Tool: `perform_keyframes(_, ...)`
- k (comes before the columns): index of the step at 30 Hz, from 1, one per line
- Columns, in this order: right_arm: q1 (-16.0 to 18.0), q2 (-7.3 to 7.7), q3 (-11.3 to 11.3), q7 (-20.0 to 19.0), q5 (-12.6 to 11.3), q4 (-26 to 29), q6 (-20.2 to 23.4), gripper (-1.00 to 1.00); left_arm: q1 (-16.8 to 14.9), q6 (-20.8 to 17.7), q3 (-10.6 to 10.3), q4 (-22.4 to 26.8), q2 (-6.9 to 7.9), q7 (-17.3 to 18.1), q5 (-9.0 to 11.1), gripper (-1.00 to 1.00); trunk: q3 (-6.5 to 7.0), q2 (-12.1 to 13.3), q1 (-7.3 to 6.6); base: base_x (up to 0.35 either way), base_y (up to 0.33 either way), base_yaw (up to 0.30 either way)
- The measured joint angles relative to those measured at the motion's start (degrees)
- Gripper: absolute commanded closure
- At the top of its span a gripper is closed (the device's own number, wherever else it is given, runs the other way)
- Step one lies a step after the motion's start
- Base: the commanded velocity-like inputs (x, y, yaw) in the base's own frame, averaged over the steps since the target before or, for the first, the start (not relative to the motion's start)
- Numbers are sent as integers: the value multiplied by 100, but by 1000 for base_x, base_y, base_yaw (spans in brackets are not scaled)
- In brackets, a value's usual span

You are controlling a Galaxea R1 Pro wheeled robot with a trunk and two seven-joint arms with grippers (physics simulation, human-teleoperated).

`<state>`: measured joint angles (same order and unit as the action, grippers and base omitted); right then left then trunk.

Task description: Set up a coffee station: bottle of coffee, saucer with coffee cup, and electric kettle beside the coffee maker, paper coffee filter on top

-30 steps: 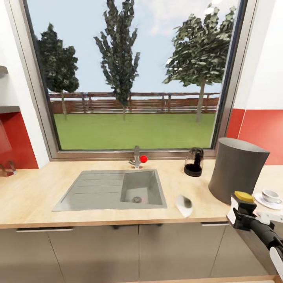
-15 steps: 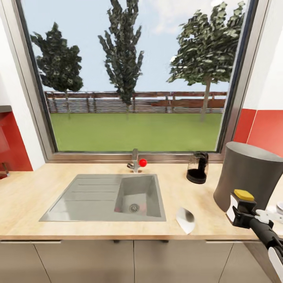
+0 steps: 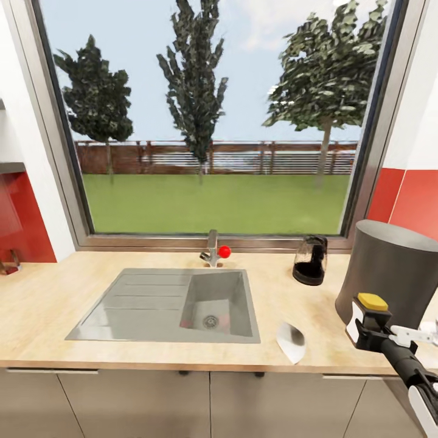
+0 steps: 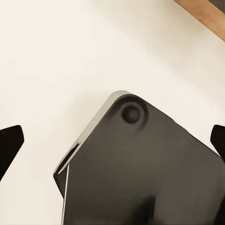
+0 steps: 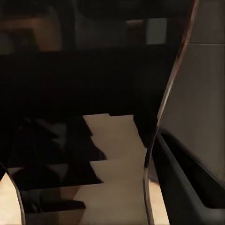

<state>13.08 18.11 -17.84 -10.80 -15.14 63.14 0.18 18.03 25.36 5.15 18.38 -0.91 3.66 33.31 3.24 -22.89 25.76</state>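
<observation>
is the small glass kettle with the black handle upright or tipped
Upright: the small glass kettle stands on its black base on the beige wood-grain countertop, left of the charcoal-grey coffee maker.

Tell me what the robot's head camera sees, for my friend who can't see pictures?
The robot's right gripper holds a dark bottle with a yellow cap in front of a tall grey coffee maker on a pale wooden counter. A steel sink, a glass kettle and a white paper filter sit below a big window.
</observation>
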Motion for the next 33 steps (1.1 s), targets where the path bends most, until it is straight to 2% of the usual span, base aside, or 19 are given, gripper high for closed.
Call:
perform_keyframes(4,0,-1,6,16,2,-71,-37,100,-3,-1,0,-1,0,0,2,-100,0,0,0,17,0,2)
perform_keyframes(12,0,-2,7,34,-47,-96,-44,100,0,-5,0,-1,2,0,5,-100,-1,1,0,212,0,0)
perform_keyframes(25,0,-6,-2,35,-52,-104,-43,100,1,8,0,8,6,0,29,-100,0,0,0,10,0,0)
perform_keyframes(33,0,-1,0,38,-45,-289,-271,100,2,-1,0,6,2,0,14,-100,0,0,0,0,0,0)
